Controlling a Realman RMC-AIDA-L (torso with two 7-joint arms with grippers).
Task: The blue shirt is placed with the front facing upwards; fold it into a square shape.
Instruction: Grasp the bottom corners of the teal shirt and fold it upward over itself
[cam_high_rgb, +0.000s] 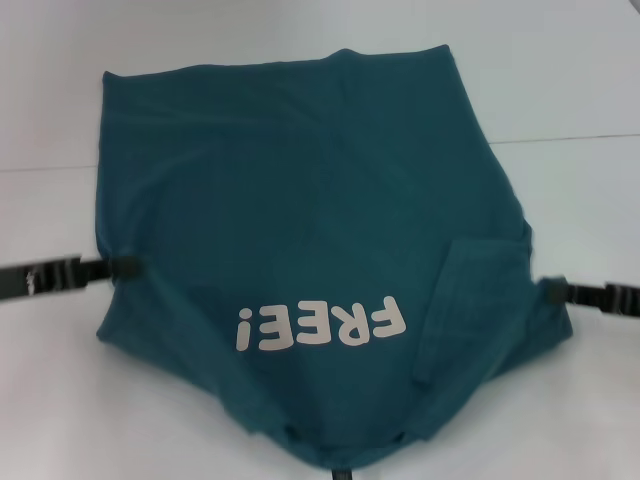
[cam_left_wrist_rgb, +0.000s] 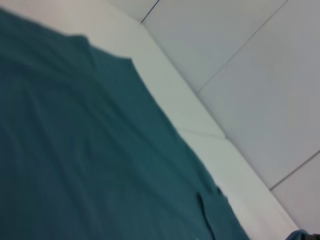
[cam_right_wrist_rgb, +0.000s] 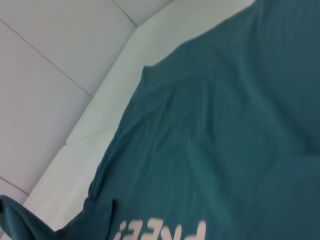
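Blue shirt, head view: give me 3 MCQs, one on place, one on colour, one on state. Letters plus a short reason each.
1. Where do the grippers meet the blue shirt?
A. One at each side edge
B. Both at the far hem
C. Neither touches it

2. What colour is the FREE! lettering?
A. Black
B. Pale cream
C. Red

3. How does the right sleeve lie?
A. Spread out flat
B. Folded in over the body
C. Cut off

Answers: 1 A, the left gripper and right gripper reach the opposite edges; 2 B, pale letters on teal; 3 B, its flap overlaps the front.
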